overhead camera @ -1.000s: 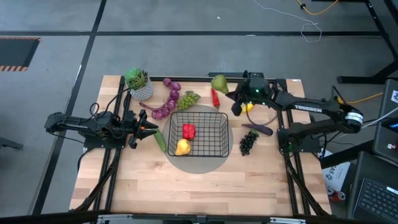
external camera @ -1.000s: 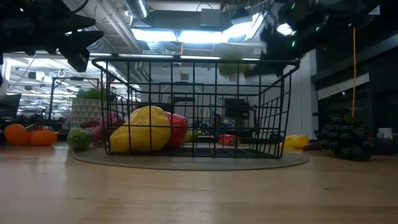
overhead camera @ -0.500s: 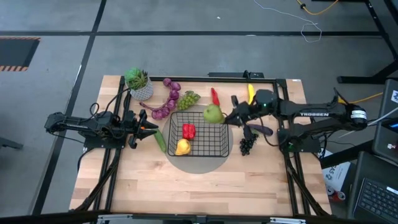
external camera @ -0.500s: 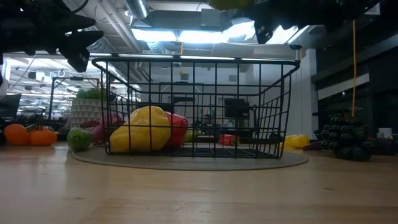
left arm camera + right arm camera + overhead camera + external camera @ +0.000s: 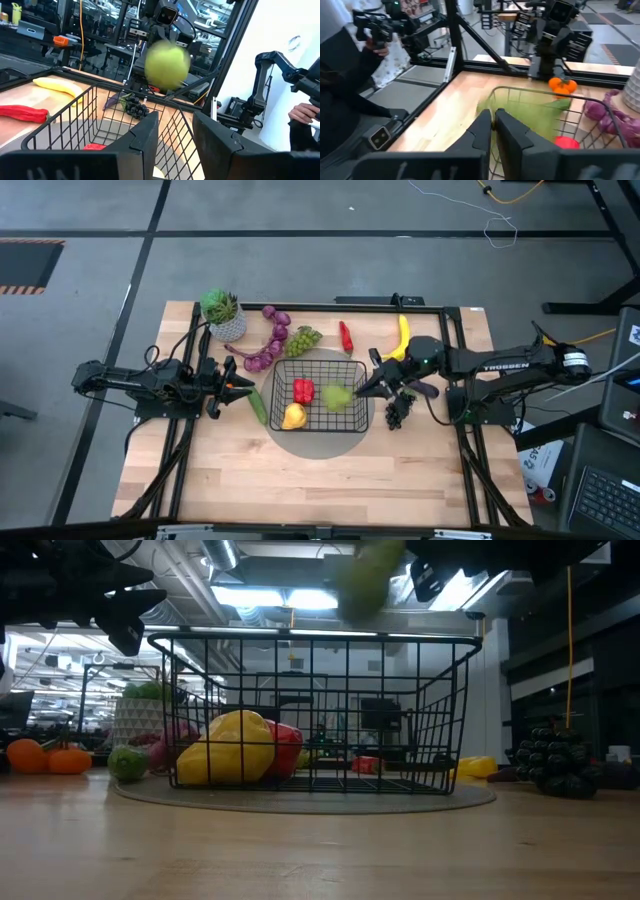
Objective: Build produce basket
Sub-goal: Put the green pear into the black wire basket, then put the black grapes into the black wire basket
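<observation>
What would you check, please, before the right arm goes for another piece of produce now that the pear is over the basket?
1. Pear clear of right gripper: ok, it shows blurred, apart from the fingers.
2. Pear settled in basket: not ok, the low view shows it above the rim.
3. Right gripper fingers: not ok, not open enough for the next pick.
4. Left gripper out of the way: ok, waiting beside the basket near the cucumber.
5. Next items reachable: ok, black grapes and banana lie near the right arm.
</observation>
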You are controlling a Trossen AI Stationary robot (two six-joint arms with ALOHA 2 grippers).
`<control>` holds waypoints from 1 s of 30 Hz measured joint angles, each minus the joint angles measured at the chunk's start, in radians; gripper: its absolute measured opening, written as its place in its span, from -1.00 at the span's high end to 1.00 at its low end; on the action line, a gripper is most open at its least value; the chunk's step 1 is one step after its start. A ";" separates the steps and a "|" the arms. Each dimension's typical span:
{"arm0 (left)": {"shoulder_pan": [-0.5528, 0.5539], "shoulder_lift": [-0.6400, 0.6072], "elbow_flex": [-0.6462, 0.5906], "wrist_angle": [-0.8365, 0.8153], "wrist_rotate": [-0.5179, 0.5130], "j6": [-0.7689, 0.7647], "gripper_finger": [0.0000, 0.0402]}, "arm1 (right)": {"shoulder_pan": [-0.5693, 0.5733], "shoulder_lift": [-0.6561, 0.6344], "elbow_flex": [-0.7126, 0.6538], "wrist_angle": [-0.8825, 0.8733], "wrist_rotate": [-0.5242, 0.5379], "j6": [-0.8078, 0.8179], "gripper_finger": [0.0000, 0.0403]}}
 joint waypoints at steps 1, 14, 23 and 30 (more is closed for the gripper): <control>0.000 0.000 0.000 0.000 0.000 0.000 0.43 | 0.005 0.000 0.000 -0.002 0.018 -0.001 0.87; 0.000 0.000 0.000 0.000 0.000 0.000 0.43 | 0.029 0.000 0.000 0.001 0.134 0.002 0.86; 0.000 0.000 0.000 0.000 0.000 0.000 0.43 | 0.029 0.000 0.000 0.000 0.134 0.003 0.86; 0.000 0.000 0.000 0.000 0.000 0.000 0.43 | 0.029 0.000 0.000 0.002 0.133 0.004 0.86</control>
